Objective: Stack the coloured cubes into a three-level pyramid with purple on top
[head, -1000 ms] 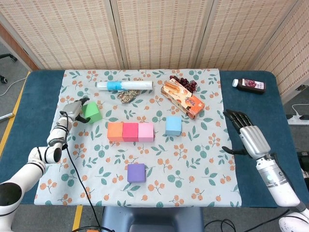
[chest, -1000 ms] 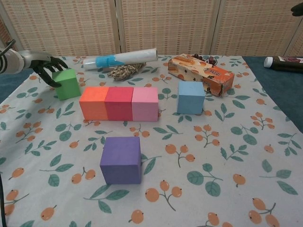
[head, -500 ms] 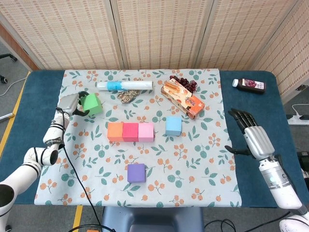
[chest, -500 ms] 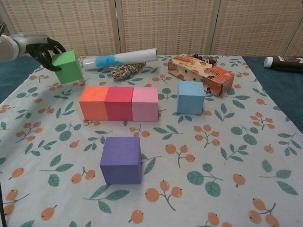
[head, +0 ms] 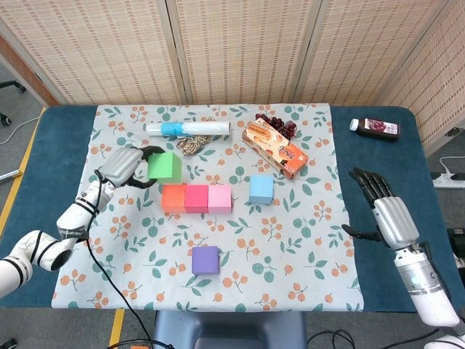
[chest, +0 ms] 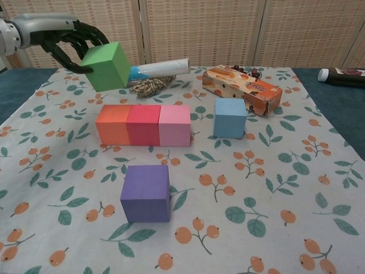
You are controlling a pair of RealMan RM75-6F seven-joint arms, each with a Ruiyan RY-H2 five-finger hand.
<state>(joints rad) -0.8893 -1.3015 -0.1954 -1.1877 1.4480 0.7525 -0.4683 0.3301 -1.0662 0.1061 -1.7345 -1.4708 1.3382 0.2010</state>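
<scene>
My left hand [head: 127, 166] [chest: 74, 41] holds a green cube [head: 164, 167] [chest: 108, 66] in the air, above and behind the left end of the base row. That row lies on the cloth: an orange cube [head: 173, 198] [chest: 113, 124], a red cube [head: 196, 198] [chest: 144, 124] and a pink cube [head: 220, 198] [chest: 174, 125] side by side, touching. A light blue cube [head: 261, 189] [chest: 230, 117] stands alone to their right. The purple cube [head: 205, 259] [chest: 146, 193] sits nearer the front edge. My right hand [head: 386, 209] hovers open over the bare table at the right, far from every cube.
At the back of the floral cloth [head: 305, 247] lie a white and blue tube [head: 187, 129] [chest: 147, 71], a coil of rope [head: 192, 145] [chest: 147, 87], an orange snack box [head: 275, 148] [chest: 242, 88] and dark berries [head: 280, 124]. A dark bottle [head: 375, 128] [chest: 343, 76] lies at the far right.
My left hand has lifted the green cube off the cloth and carried it right, toward the row. The right hand has drawn back a little toward the front edge.
</scene>
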